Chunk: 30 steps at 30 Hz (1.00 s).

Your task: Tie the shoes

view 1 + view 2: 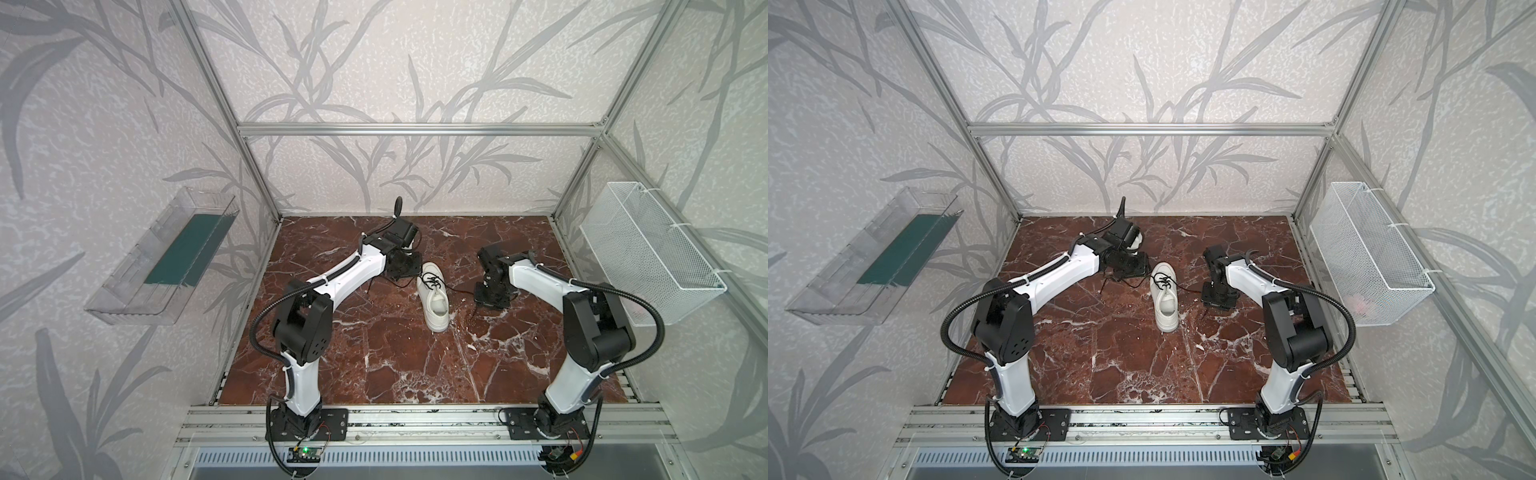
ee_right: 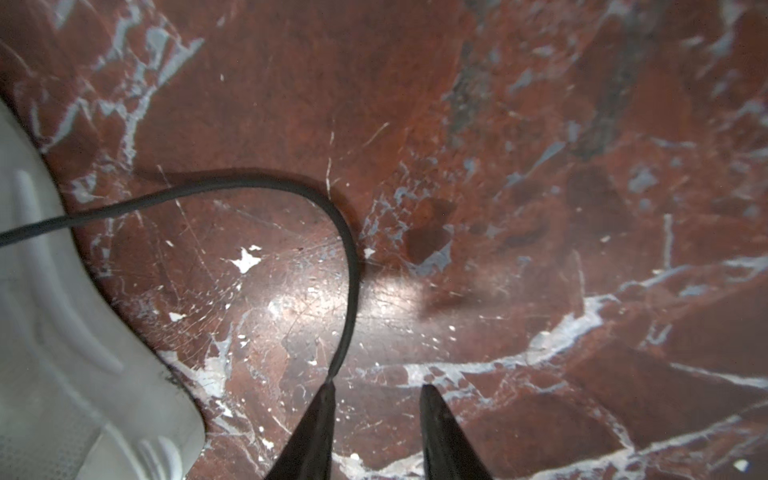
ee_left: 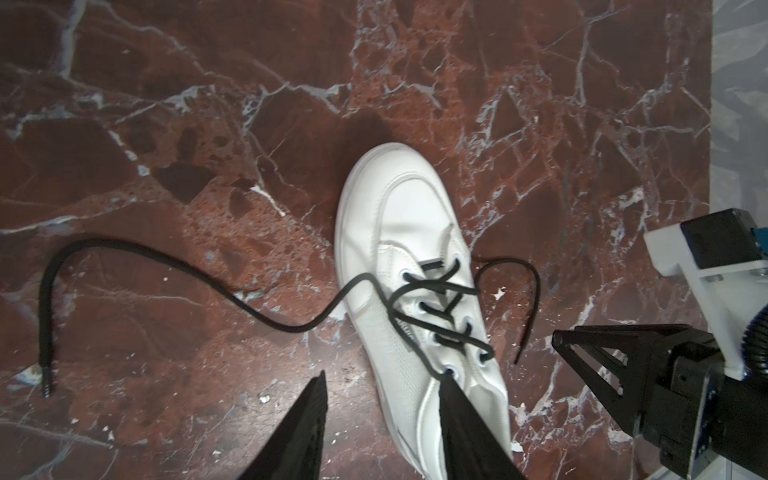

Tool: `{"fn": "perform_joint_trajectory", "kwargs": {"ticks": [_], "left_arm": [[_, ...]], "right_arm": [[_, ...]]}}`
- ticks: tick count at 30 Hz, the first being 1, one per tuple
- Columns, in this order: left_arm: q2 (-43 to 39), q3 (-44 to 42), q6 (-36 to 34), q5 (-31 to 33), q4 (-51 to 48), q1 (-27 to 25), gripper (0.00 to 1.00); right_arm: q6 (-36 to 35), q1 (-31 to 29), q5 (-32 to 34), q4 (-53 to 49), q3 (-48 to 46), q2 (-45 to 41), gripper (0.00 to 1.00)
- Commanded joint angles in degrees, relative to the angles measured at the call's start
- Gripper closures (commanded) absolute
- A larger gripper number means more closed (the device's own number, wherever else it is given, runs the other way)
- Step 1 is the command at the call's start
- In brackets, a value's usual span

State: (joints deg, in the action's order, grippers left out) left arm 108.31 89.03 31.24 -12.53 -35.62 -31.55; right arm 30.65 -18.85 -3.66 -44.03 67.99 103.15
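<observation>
While the red marble table [image 1: 374, 353] is carrying the whole scene, the white sneaker [image 1: 433, 301] is lying near its middle between the two arms, toe pointing toward the back wall, with nothing knotted yet. The left gripper [image 3: 384, 376] is hanging over the shoe's laced part with its jaws standing apart and nothing between them, one finger crossing the upper near the last eyelets. The right gripper [image 2: 378, 386] is sitting low at the table just beside the shoe, jaws also showing a gap. One loose black lace [image 2: 249, 183] is curving from the shoe to touch a single finger rather than lying in the gap; the other lace [image 3: 166, 257] is trailing across the table on the opposite side.

Judging from this, a closing pinch is risking a miss, the thin cord slipping out along that finger. A hard pull might also drag the sneaker. No brand or writing is showing anywhere.
</observation>
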Motion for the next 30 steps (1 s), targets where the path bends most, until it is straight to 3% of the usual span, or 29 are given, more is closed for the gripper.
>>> {"fn": "perform_joint_trajectory", "kwargs": {"ticks": [1, 7, 16, 22, 30], "left_arm": [[-3.2, -2.2, 0.7, -0.3, 2.9, 0.7, 0.53], [-4.0, -5.2, 0.9, -0.8, 4.3, 1.2, 0.53], [-4.7, -6.5, 1.6, -0.6, 4.7, 1.2, 0.54], [-5.3, -6.5, 2.1, -0.9, 3.9, 1.1, 0.54], [-5.1, -8.8, 3.7, -2.5, 4.5, 0.5, 0.55]], "right_arm": [[1.6, -0.8, 0.6, -1.3, 1.9, 2.1, 0.65], [2.6, -0.9, -0.3, 0.0, 1.1, 4.1, 0.69], [3.2, -1.9, 4.1, 1.1, 1.0, 7.0, 0.70], [3.5, -2.5, 2.7, 1.8, 0.5, 8.3, 0.86], [4.4, -1.8, -0.5, 6.3, -2.0, 2.8, 0.97]]}}
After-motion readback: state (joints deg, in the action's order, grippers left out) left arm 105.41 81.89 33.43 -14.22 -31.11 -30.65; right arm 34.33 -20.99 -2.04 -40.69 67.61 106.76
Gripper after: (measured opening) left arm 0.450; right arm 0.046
